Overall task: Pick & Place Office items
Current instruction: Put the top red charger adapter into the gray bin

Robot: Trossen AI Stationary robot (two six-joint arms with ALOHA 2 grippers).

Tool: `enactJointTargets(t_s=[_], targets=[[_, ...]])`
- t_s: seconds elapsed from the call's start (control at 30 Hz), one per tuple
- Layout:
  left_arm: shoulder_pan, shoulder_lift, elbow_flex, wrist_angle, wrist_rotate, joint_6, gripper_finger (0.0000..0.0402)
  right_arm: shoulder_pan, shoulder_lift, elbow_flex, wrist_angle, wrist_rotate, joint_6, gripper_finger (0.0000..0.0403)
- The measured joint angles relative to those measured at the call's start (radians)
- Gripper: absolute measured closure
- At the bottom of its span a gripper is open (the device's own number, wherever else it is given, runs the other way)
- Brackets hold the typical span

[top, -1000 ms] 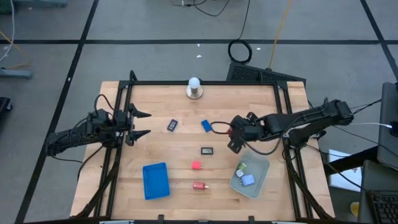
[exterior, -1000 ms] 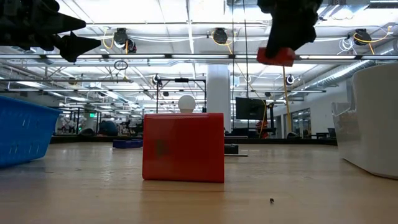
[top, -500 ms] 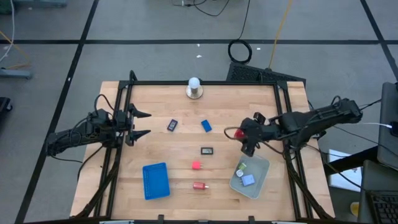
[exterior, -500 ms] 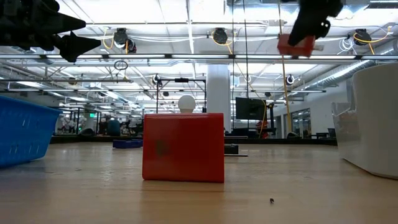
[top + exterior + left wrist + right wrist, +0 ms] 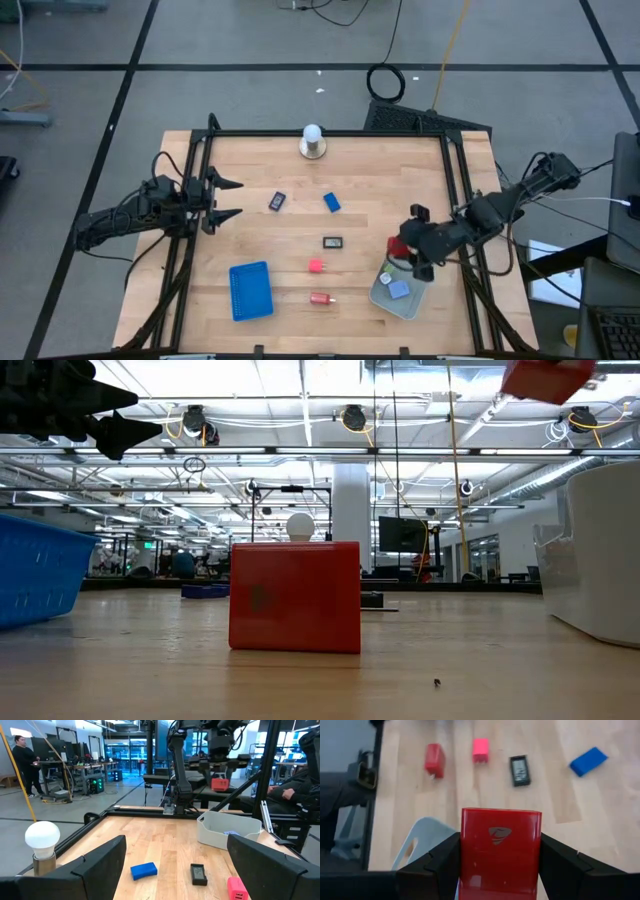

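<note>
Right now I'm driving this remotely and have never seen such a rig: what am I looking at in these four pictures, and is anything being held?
It is a wooden table with two dark robot arms, each ending in a two-finger gripper.

One picture looks straight down from above. One sits at table height. The other two come from cameras on each arm's wrist.

The left gripper waits open at the table's left edge, holding nothing. The right gripper is shut on a red block and hangs over the clear grey bin, which already holds a few small pieces.

On the wood lie a blue block, two black labelled rectangles, a pink block, a second red block and a flat blue tray. A white ball on a metal base stands at the far edge.
</note>
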State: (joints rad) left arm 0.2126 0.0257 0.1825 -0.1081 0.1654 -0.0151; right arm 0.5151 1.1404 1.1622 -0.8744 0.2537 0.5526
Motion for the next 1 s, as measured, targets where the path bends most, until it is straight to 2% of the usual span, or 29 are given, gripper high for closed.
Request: enactJointTargets(t_s=[0.17,0.73,1.0], targets=[[0.0,0.0,0.0,0.0,0.0,0.0,0.005,0.041,0.003,-0.064,0.044,-0.05,0.009,0.0197],[0.0,0.0,0.0,0.0,0.0,0.0,0.005,0.046,0.002,-0.265,0.075,-0.049,0.064,0.0197],[0.0,0.0,0.0,0.0,0.0,0.0,0.005,0.046,0.002,-0.334,0.204,-0.08,0.065,0.0197]])
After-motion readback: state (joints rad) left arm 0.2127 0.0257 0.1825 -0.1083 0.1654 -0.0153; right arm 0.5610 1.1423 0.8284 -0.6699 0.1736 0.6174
